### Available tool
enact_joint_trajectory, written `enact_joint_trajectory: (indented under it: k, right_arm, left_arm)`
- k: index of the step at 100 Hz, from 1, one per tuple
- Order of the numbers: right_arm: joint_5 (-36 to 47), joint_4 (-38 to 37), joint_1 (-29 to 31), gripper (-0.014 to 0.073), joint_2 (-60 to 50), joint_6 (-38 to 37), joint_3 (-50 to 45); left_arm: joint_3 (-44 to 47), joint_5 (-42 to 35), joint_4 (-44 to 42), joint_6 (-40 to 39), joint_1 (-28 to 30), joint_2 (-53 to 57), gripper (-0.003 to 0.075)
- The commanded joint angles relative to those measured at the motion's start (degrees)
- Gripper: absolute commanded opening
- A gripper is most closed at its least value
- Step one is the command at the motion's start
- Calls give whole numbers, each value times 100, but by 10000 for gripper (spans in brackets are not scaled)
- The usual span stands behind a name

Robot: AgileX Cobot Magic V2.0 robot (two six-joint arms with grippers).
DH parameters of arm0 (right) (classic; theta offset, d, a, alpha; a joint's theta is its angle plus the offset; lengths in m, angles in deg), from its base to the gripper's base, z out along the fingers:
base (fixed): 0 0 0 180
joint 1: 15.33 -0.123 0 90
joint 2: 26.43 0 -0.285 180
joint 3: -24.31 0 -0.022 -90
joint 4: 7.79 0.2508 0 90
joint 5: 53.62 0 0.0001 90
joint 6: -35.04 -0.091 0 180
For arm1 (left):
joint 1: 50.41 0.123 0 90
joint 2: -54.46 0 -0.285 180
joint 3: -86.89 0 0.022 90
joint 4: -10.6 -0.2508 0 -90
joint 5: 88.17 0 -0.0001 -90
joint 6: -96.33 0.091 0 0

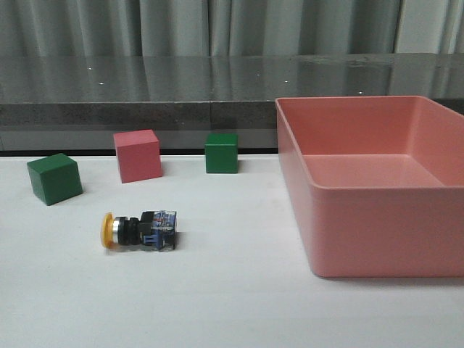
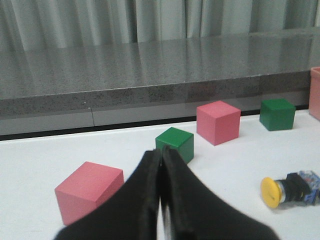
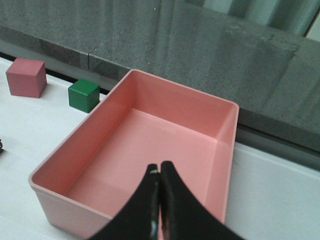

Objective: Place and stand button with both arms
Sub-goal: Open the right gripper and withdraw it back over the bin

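ok so the button (image 1: 139,230) is lying on its side on the white surface (image 1: 232,304), yellow cap pointing left in the front view, clear-bluish base to the right, near the front-left, well apart from the pink bin (image 1: 370,188) and in front of the pink cube (image 1: 137,155). Nothing's touching it yet imo

Left pincer (image 2: 161,200) is pressed together, empty. Right pincer (image 3: 159,205) same — tips together, pointing toward the bin, holding nothing

How I'd do it: spread the left pincer first, come in across the black body not the cap, since round parts prob roll. Use the right one to steady the base while tipping it upright

Labels/writing — none I can read, base too small to tell
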Motion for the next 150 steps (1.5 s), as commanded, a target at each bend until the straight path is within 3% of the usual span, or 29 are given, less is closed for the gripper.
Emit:
enact_joint_trajectory:
  k: [1,9,18,34,50,66,78,84,91,100,110,129,150]
  right_arm:
    - [489,42,29,-76,-315,-30,5]
    - [399,31,29,-76,-496,-30,-65]
    - [296,13,29,-76,-542,-30,-80]
    - [244,14,29,-76,-542,-30,-80]
    - [339,14,29,-76,-542,-30,-80]
    - [397,14,29,-76,-542,-30,-80]
    - [404,14,29,-76,-542,-30,-80]
    - [441,14,29,-76,-542,-30,-80]
    - [514,14,29,-76,-542,-30,-80]
    - [591,14,29,-76,-542,-30,-80]
    - [635,14,29,-76,-542,-30,-80]
    - [640,14,29,-76,-542,-30,-80]
    - [640,14,29,-76,-542,-30,-80]
  left_arm:
    - [204,-636,760,-44,7,162,-20]
    - [46,-653,1480,-44,7,162,-20]
    - [-337,-466,1609,-44,7,76,-20]
    - [-1422,130,1264,47,7,-521,-20]
    - [-2792,780,735,47,7,-1817,-20]
    - [-3893,844,735,79,7,-3224,-19]
    - [-4368,885,735,565,7,-3949,-13]
    - [-4542,928,735,666,7,-4260,22]
    - [-4674,942,735,750,7,-4542,122]
    - [-4720,900,735,773,7,-4785,359]
    - [-4720,732,735,773,7,-4992,530]
    - [-4706,800,1426,750,7,-5464,545]
    - [-4756,79,1676,763,7,-6159,545]
